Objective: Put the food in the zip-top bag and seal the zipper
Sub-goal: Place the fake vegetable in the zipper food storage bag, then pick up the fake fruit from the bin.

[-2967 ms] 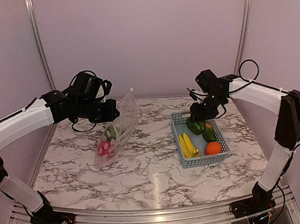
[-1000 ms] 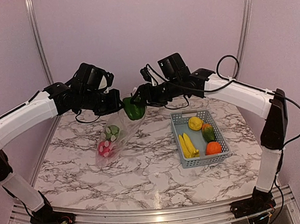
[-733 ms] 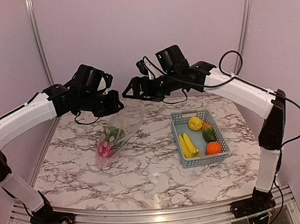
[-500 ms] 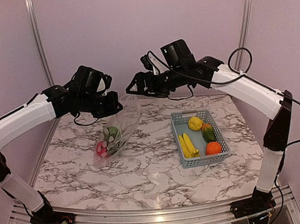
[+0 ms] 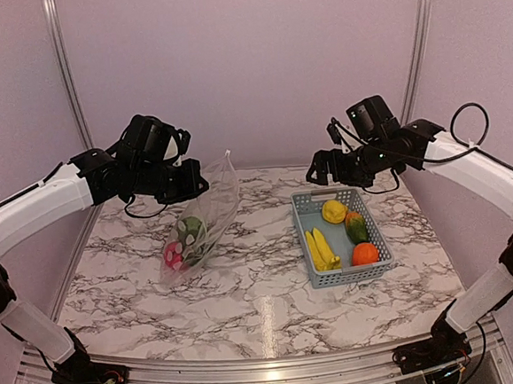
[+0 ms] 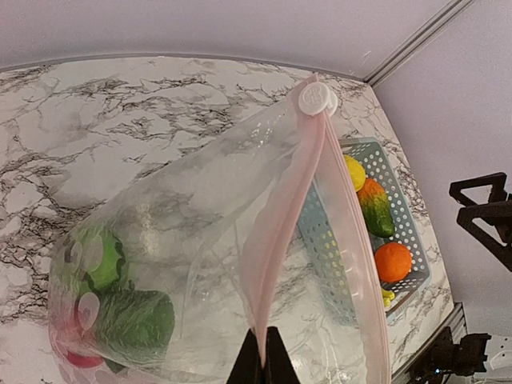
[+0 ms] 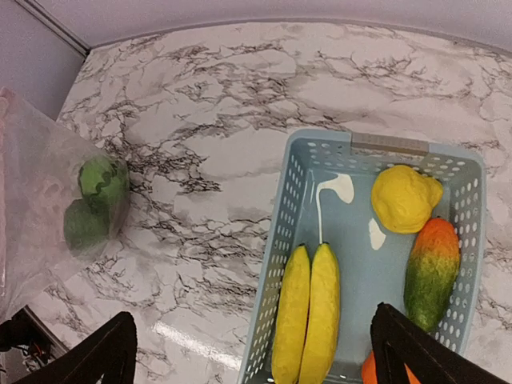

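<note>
My left gripper [image 5: 189,181] is shut on the pinkish zipper [image 6: 280,216] of the clear zip-top bag [image 5: 207,215] and holds its mouth up, open toward the right. Inside the bag lie a red-pink ball [image 5: 174,254], a green striped melon [image 6: 92,260] and a green pepper [image 6: 132,324]. My right gripper [image 5: 321,171] is open and empty, above the basket's far left corner. Yellow bananas [image 7: 308,316], a yellow pepper [image 7: 404,198], a green-orange piece [image 7: 430,272] and an orange [image 5: 364,253] lie in the basket.
The grey-blue slotted basket [image 5: 307,241] stands right of centre on the marble table. A white slider [image 6: 314,98] sits at the far end of the zipper. Metal frame posts stand at the back corners.
My right gripper brought the green pepper from the basket to the bag's mouth, let it go inside, and swung back right over the basket, empty. The left gripper kept holding the bag.
</note>
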You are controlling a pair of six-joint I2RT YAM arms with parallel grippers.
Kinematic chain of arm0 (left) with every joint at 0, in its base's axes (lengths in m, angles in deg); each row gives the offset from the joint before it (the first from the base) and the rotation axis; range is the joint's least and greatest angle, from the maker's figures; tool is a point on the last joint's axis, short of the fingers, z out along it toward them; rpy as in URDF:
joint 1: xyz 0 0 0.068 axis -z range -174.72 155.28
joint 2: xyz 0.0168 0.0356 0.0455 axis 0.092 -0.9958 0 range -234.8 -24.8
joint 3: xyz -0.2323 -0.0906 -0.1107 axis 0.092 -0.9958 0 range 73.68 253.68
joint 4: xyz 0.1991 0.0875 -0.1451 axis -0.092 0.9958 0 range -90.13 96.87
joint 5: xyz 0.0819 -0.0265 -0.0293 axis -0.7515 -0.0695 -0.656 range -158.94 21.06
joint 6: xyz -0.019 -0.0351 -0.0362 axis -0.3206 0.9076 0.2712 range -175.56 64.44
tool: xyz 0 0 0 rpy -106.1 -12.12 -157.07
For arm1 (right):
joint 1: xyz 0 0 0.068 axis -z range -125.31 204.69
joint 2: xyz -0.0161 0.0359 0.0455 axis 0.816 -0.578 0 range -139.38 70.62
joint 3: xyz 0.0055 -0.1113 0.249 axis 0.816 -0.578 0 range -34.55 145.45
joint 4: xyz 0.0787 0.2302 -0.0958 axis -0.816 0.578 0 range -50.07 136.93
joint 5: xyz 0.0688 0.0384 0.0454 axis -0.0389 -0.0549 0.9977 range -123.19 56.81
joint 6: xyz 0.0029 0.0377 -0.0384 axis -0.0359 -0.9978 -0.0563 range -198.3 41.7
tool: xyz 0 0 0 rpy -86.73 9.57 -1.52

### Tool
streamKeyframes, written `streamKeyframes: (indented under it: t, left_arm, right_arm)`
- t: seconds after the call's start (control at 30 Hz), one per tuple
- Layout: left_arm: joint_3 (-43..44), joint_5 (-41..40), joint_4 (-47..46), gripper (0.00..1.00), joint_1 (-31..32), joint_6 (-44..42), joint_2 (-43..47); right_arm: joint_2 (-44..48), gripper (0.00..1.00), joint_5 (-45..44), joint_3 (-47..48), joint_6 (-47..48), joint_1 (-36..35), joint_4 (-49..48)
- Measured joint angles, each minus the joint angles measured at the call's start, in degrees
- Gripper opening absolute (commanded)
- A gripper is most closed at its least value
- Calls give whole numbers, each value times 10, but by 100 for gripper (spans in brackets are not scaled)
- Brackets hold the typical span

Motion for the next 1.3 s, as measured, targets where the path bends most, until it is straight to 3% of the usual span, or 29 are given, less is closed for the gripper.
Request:
streamKeyframes:
  t: [0.2, 0.37, 0.77, 1.3]
  left_arm:
    - [-1, 0, 0, 0, 0, -2, 0]
    - [-7, 0, 0, 0, 0, -3, 0]
    - [10, -1, 29, 0, -6, -24, 0]
    - [9, -10, 39, 0, -13, -32, 0]
  right_arm:
    - [7, 97, -5, -85, 14, 39, 11]
    - [0, 96, -5, -93, 31, 81, 15]
    - [-124, 96, -7, -53, 85, 135, 13]
    - [-228, 95, -5, 3, 125, 149, 11]
